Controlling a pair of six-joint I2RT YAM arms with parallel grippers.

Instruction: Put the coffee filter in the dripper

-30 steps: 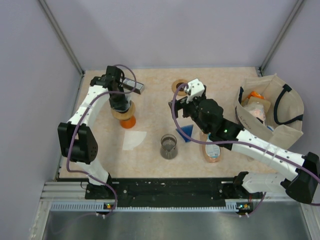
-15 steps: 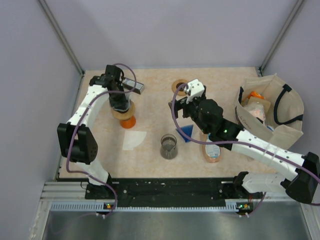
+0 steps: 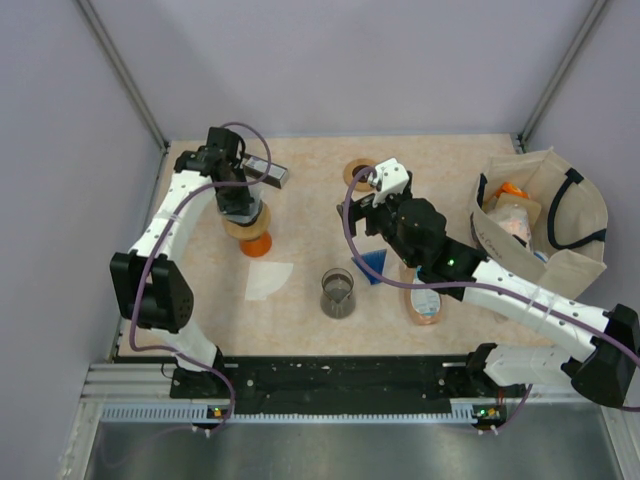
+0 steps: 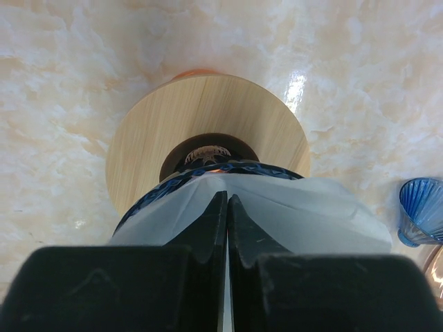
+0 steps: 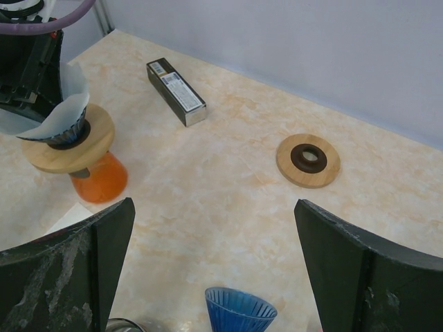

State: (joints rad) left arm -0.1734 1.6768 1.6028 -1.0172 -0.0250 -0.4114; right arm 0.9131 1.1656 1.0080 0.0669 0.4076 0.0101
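Note:
The dripper (image 4: 208,131) is a dark blue cone in a round wooden collar, standing on an orange base (image 3: 257,244) at the table's left. The white paper coffee filter (image 4: 304,214) sits in its mouth, spreading over the blue rim. My left gripper (image 4: 228,200) is shut inside the filter's mouth, directly above the dripper (image 3: 250,228). The right wrist view shows the filter (image 5: 66,114) standing up out of the wooden collar. My right gripper (image 5: 213,207) hangs open over the middle of the table with nothing between its fingers.
A blue ribbed cone (image 3: 375,265) and a glass beaker (image 3: 338,293) stand mid-table. A second white filter (image 3: 268,280) lies flat near the orange base. A wooden ring (image 3: 357,172) and a black box (image 3: 270,172) lie at the back. A cloth bag (image 3: 545,215) stands right.
The left arm's lower links have shifted slightly to the left. Its gripper stays shut inside the filter over the dripper. The right arm has not moved.

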